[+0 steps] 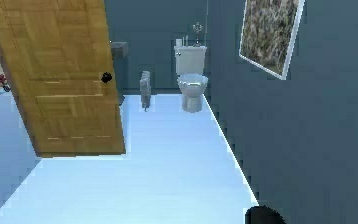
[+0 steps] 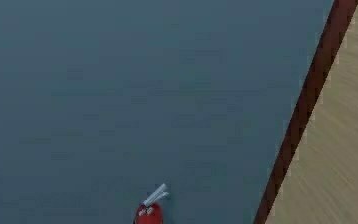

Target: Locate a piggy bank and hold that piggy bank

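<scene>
No readable text (either view)

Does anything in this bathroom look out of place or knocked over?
Nothing looks spilled or broken: the toilet stands upright and the wooden door stands open. One oddity: a small red thing with a pale stick poking out, low by the blue wall; I cannot tell what it is.
</scene>
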